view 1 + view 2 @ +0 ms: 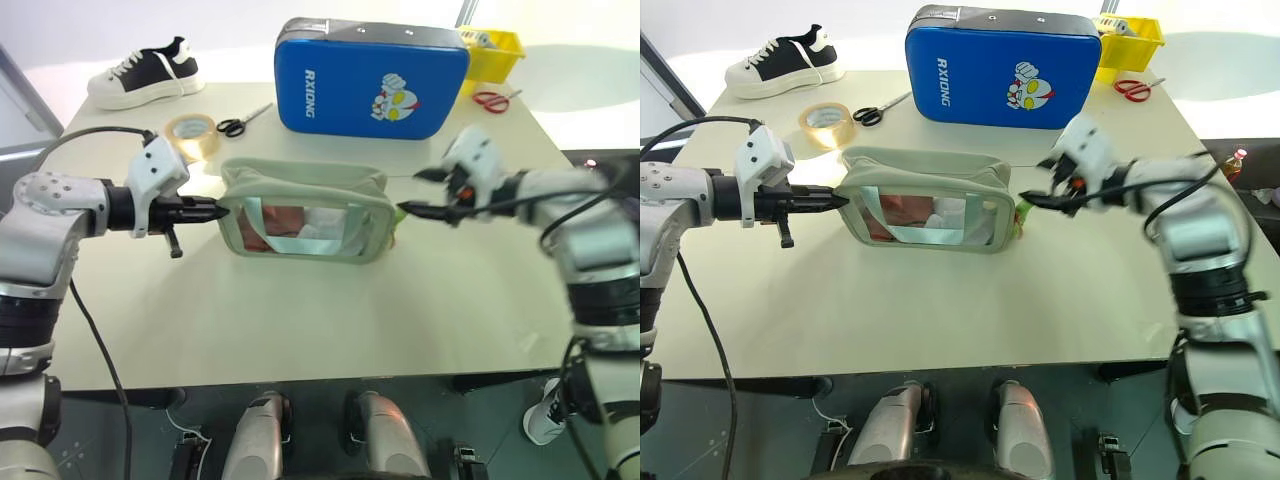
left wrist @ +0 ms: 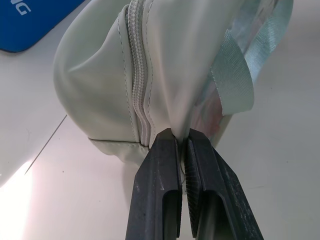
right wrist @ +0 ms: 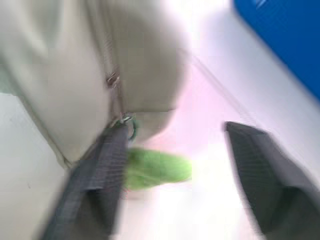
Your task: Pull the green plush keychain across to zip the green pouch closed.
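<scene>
The green pouch (image 1: 305,212) lies mid-tabletop (image 1: 330,310) in front of a blue case (image 1: 372,77). The left gripper (image 2: 182,145) is clenched on the pouch's left end. The right gripper (image 3: 172,145) stands released, with the green plush keychain (image 3: 157,169) hanging free at the pouch's right end.

Near half of pale tabletop (image 1: 330,320) open for passage. Behind the sage-green soft pouch (image 1: 300,190): blue hard case (image 1: 370,80), tan tape roll (image 1: 193,136), black-handled scissors (image 1: 240,120) crowd the far side.
</scene>
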